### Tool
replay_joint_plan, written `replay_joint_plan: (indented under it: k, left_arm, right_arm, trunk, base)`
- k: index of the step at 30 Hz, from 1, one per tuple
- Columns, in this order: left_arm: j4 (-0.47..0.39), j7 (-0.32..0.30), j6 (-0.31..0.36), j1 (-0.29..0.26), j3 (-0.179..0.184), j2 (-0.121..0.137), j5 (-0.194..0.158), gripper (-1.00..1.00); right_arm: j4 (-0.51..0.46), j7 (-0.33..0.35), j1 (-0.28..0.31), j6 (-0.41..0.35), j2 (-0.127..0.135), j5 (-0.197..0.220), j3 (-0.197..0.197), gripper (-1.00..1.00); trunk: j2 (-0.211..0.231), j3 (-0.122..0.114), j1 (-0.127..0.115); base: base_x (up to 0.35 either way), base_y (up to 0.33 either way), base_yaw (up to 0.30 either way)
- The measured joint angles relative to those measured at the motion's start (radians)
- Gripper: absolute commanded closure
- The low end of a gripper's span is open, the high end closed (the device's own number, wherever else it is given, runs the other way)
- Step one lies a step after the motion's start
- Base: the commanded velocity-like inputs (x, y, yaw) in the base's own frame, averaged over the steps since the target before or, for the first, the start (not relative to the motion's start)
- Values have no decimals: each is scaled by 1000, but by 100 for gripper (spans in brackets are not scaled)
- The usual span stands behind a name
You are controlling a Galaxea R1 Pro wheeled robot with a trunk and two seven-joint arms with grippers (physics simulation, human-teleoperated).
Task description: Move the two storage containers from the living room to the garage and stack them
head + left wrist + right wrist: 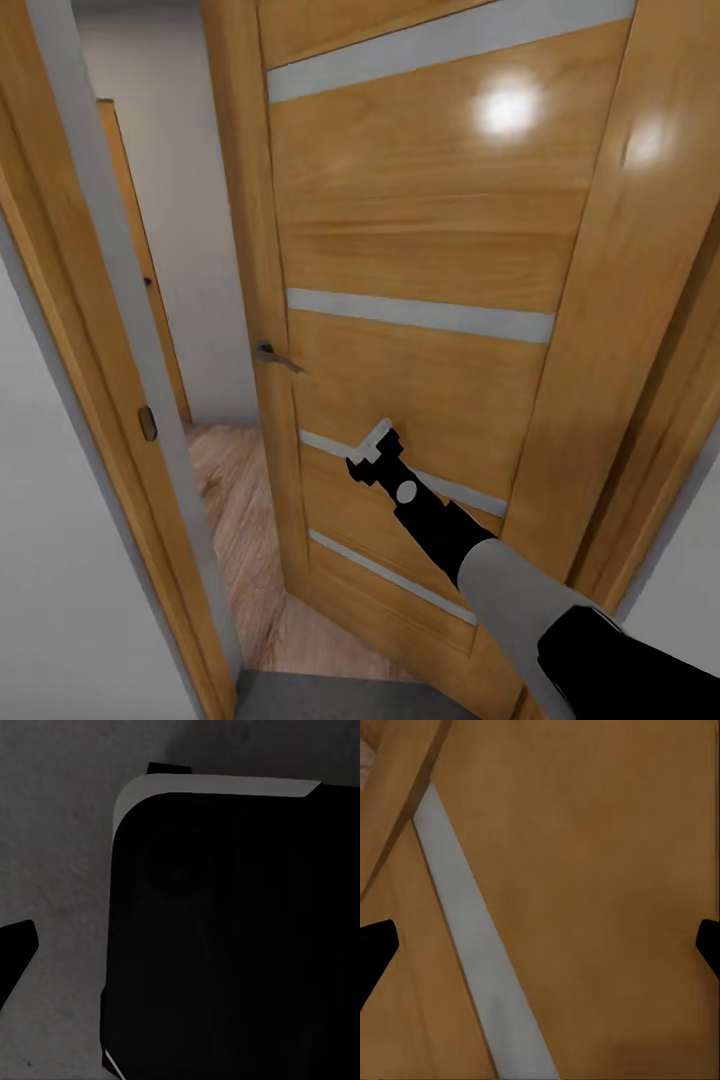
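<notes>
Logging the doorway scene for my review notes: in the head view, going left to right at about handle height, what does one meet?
White wall → wooden door frame → gap onto a white-walled room → door handle → wooden door, with the right gripper against it, lower down.

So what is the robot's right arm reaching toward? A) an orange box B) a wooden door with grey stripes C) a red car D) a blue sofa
B: in the head view the right gripper is up against the wooden door, beside one of its grey stripes, below and to the right of the door handle.
</notes>
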State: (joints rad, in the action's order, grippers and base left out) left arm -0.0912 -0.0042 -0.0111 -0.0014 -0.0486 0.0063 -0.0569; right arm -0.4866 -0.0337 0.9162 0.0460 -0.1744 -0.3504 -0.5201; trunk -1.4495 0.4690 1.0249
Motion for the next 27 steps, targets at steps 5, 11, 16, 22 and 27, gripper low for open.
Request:
replay_joint_plan:
  k: [5, 11, 16, 22, 27]
  left_arm:
    - [0, 0, 0, 0, 1, 0, 0, -100]
    - [0, 0, 0, 0, 1, 0, 0, -100]
    - [0, 0, 0, 0, 1, 0, 0, -100]
    - [0, 0, 0, 0, 0, 0, 0, -100]
    - [0, 0, 0, 0, 0, 0, 0, -100]
  right_arm:
    - [-21, -11, -2, -9, 0, -5, -3, -100]
    - [-15, -27, -1, -11, 0, -2, -6, -100]
    - [-12, -31, -2, -10, 0, -5, -5, -100]
    - [-13, -36, -2, -11, 0, 1, -6, -100]
    - [-12, -39, -2, -9, 0, -4, -6, -100]
  trunk:
    - [0, 0, 0]
    - [0, 0, 0]
    - [0, 0, 0]
    - [0, 0, 0]
    - [0, 0, 0]
  base:
    - [14, 0, 0]
    - [0, 0, 0]
    - [0, 0, 0]
    - [0, 0, 0]
    - [0, 0, 0]
